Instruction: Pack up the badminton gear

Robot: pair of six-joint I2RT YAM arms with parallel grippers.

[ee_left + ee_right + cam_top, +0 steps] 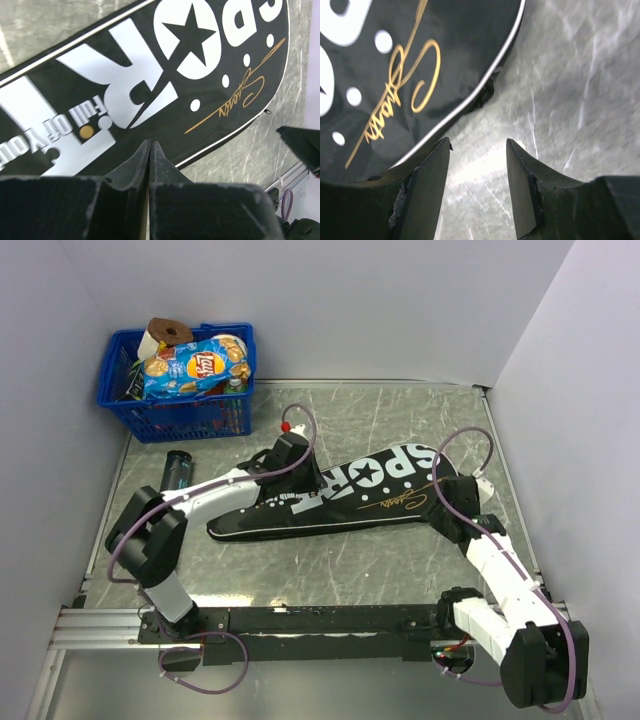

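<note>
- Black racket-shaped cover [370,485] flat in the middle of the grey marbled bench [400,570], white "SPORT" lettering face up, gold signature near the wide end
- Wide end toward the right arm, narrow end running down toward the left arm
- Left hand [297,468] out over the narrower half of the cover, arm stretched in from the left
- Up close from the left wrist: tips pressed tight together, no gap showing, nothing seen between them
- Poised over the cover by the white lettering; touching the fabric or just above it, impossible to tell
- Right hand [477,145] down at the rim of the cover's wide end, fingers [520,185] spread well apart, nothing in the gap but bench
- One finger over the piped rim, the other over bare marble just beside it
- Small dark bit poking out from under that rim, too blurred to name
- Dark tube [178,470] lying on the bench at the far left, apart from the cover, just in front of the basket [170,415]
- Blue plastic basket in the far left corner, crisp bag [195,368] on top of its load
</note>
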